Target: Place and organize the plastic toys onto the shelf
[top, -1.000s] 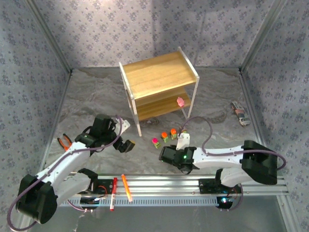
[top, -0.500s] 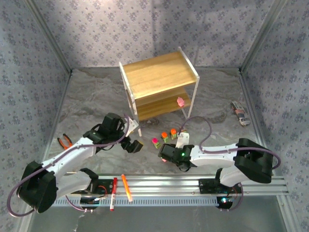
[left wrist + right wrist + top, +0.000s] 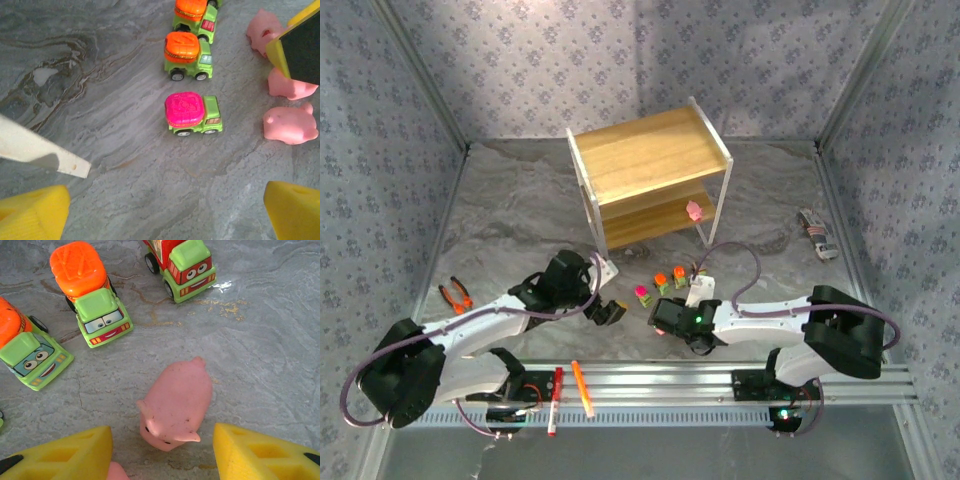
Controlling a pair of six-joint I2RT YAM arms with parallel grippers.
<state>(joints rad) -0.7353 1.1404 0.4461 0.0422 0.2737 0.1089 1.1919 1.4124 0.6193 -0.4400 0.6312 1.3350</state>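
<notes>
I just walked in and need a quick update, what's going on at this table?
A robot is tidying toys onto the shelf. The left gripper, open, hovers near a magenta-topped truck. The right gripper, open, straddles a pink pig. One pink toy sits on the shelf's lower board. Nothing is gripped yet.

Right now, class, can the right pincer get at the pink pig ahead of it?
Probably yes: the open right pincer flanks the pink pig, nothing between them; the trucks sit beyond.

Shelf [image 3: 650, 180] top board wide open from above; lower board has one pink toy [image 3: 694, 210] at its right end. Trucks [image 3: 192, 114] and pigs [image 3: 290, 124] crowd the bench [image 3: 510, 220] just before the shelf, left hand [image 3: 608, 311] and right hand [image 3: 661, 316] hemming them in.
</notes>
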